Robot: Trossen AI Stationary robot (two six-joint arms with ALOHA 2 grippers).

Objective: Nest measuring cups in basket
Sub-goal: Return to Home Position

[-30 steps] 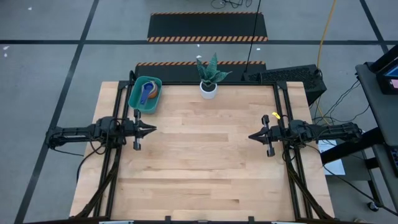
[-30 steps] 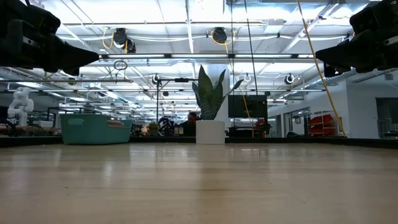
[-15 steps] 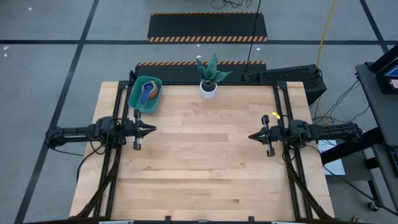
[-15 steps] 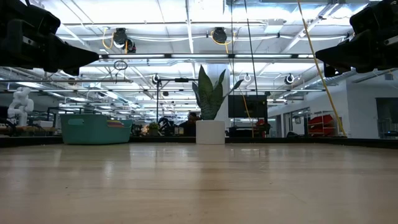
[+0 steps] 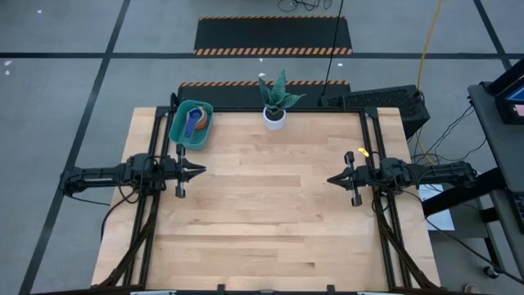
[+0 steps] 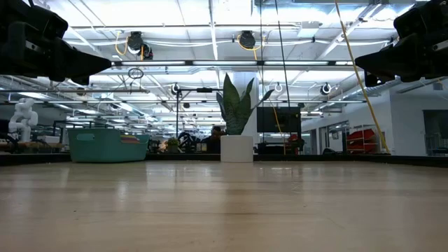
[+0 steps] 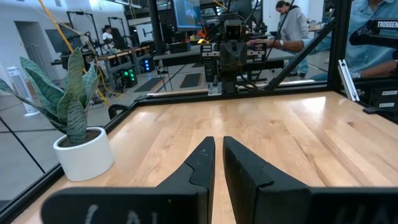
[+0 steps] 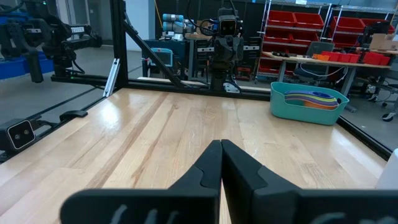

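Note:
The teal basket (image 5: 191, 124) stands on the table's far left corner, also seen in the low view (image 6: 107, 145) and the right wrist view (image 8: 308, 104). Measuring cups (image 5: 196, 123) lie stacked inside it, a blue one and an orange one showing from above, their coloured rims (image 8: 315, 99) peeking over the wall. My left gripper (image 5: 202, 170) hovers shut at the table's left side, just nearer than the basket. My right gripper (image 5: 330, 179) hovers shut at the right side. Both point toward the table's middle and hold nothing.
A white pot with a spiky plant (image 5: 275, 117) stands at the middle of the far edge, right of the basket. The wooden table (image 5: 270, 213) stretches bare between the two grippers. Black frame rails run along both sides. People sit at benches beyond the table in the left wrist view.

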